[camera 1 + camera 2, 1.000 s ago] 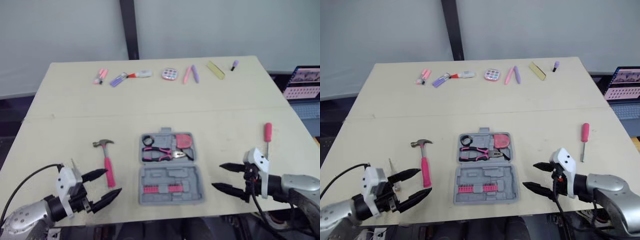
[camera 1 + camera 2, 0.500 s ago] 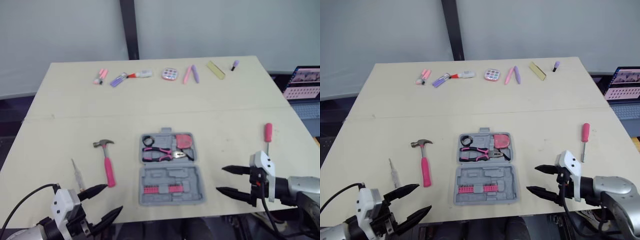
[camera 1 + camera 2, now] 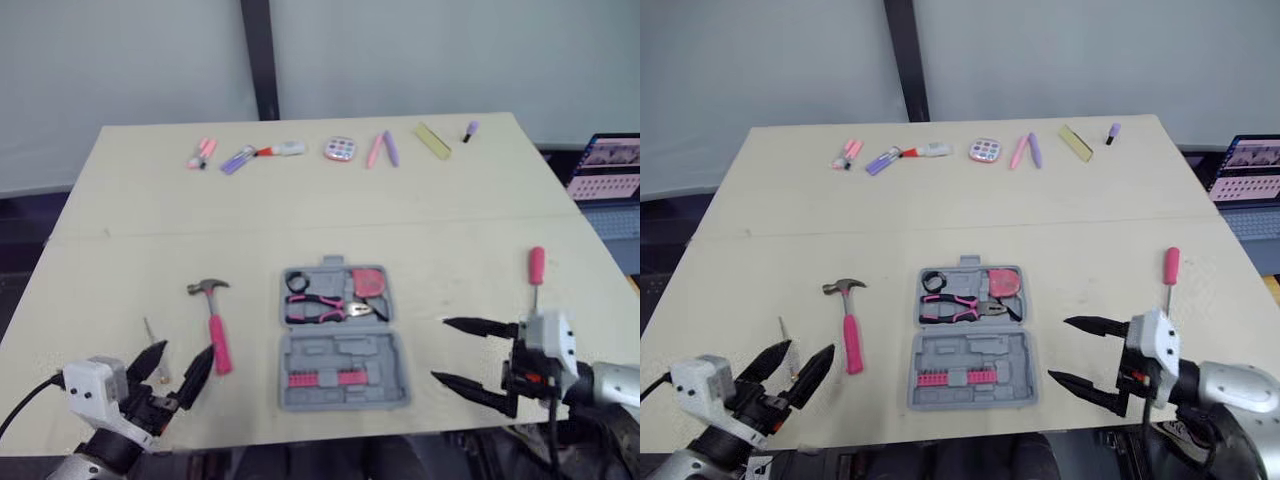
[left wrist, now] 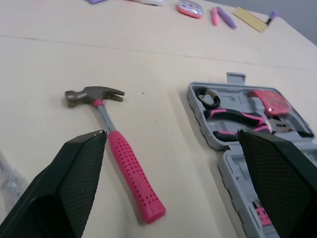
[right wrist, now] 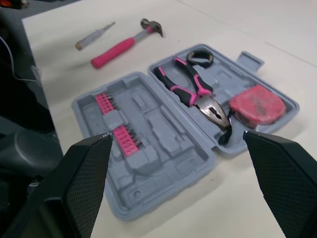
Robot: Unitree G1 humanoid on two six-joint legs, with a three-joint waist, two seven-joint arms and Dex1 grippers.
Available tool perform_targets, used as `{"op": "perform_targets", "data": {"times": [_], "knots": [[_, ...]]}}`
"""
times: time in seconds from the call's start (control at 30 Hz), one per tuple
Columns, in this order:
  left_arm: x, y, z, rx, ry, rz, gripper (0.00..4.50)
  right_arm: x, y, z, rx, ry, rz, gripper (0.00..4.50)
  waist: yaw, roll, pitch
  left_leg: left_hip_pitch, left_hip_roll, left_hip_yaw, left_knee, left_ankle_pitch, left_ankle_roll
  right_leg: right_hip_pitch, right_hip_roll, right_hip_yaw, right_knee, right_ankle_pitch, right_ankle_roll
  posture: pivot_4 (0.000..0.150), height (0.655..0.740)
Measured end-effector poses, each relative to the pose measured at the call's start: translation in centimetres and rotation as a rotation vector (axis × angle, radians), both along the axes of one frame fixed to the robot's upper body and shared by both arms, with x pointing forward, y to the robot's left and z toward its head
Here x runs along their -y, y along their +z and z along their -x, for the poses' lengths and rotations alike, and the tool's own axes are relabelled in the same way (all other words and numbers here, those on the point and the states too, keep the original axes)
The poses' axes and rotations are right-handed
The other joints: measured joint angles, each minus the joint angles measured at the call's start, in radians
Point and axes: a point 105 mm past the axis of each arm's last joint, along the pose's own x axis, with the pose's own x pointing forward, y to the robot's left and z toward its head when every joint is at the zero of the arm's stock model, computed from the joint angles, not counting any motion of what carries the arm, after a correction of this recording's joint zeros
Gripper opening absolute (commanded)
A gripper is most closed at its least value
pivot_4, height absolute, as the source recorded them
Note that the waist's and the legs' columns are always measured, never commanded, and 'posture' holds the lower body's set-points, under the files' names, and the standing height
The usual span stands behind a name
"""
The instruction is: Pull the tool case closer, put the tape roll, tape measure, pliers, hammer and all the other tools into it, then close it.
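The left hand [image 3: 183,352] hovers at the desk's [image 3: 450,225] near edge towards its left corner, fingers apart and holding nothing. A slim screwdriver [image 3: 149,329] lies just beside it, and the pink-handled hammer [image 3: 216,338] just past that. The right hand [image 3: 441,349] hangs empty and spread on the other side of the near edge.

Between them the grey tool case [image 3: 335,352] lies open, seemingly already drawn close. Its far half holds the tape roll [image 3: 296,281], pliers [image 3: 320,305] and tape measure [image 3: 370,281]. Judging by this, the hammer, the slim screwdriver and the pink-handled screwdriver [image 3: 536,268] near the right edge remain to be packed, and then the closing.
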Motion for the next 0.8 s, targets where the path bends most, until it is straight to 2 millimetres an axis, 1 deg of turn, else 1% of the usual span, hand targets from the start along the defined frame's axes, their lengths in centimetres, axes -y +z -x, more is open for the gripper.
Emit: {"op": "perform_targets", "data": {"times": [0.1,0.3,0.37,0.47,0.5,0.6,0.67,0.73,0.8], "knots": [[0.1,-0.3,0.4,-0.031,0.039,0.008,4.50,-0.2,0.1,0.4,-0.006,0.031,-0.024,4.47,0.000,0.000,0.000,0.000,0.000,0.000,0.001,0.000,0.000,0.001,0.000,0.000,-0.001,0.000,0.000,0.150,0.7400],[-0.3,-0.1,0.2,-0.024,0.066,0.016,4.50,-0.1,0.6,0.1,-0.007,0.074,-0.013,4.47,0.000,0.001,0.000,0.000,0.000,0.000,0.001,-0.001,0.001,0.002,0.000,0.000,-0.003,0.000,-0.002,0.150,0.7400],[-1.4,0.6,-0.4,0.008,0.117,0.005,4.50,0.1,0.7,0.0,-0.035,0.084,-0.010,4.47,0.001,0.001,0.000,0.001,0.000,0.000,0.001,-0.001,0.001,0.003,0.000,0.000,-0.003,0.000,-0.002,0.150,0.7400],[-4.4,1.5,-1.8,0.010,0.268,-0.069,4.50,0.2,0.8,-0.2,-0.057,0.086,-0.016,4.47,0.002,0.002,0.000,0.002,0.000,-0.002,0.002,-0.001,0.001,0.006,0.000,-0.002,-0.004,0.000,-0.002,0.150,0.7400],[-5.0,1.6,-2.1,0.002,0.302,-0.076,4.50,0.2,0.8,-0.3,-0.057,0.086,-0.016,4.47,0.001,0.002,0.000,0.002,0.000,-0.002,0.002,-0.001,0.002,0.007,0.000,-0.002,-0.004,0.000,-0.002,0.150,0.7400],[-7.1,1.1,-3.3,-0.060,0.416,-0.069,4.50,0.1,0.9,-0.4,-0.059,0.092,-0.014,4.47,0.000,0.002,0.000,0.003,-0.001,-0.002,0.002,-0.002,0.002,0.008,0.000,-0.002,-0.005,0.001,-0.001,0.150,0.7400],[-8.2,0.3,-4.0,-0.125,0.468,-0.062,4.50,0.1,1.0,-0.5,-0.060,0.092,-0.012,4.47,0.000,0.002,0.000,0.003,-0.001,-0.003,0.002,-0.002,0.002,0.008,0.000,-0.002,-0.004,0.001,-0.001,0.150,0.7400],[-8.9,-0.5,-4.5,-0.179,0.503,-0.046,4.50,0.1,1.1,-0.6,-0.057,0.094,-0.012,4.47,0.000,0.002,0.000,0.003,-0.001,-0.003,0.002,-0.002,0.002,0.008,0.000,-0.002,-0.004,0.001,0.000,0.150,0.7400],[-8.9,-1.3,-4.8,-0.230,0.508,-0.034,4.50,0.1,1.1,-0.7,-0.053,0.095,-0.006,4.47,0.000,0.002,-0.001,0.003,-0.001,-0.002,0.002,-0.002,0.002,0.008,0.000,-0.002,-0.004,0.001,0.000,0.150,0.7400]]}}
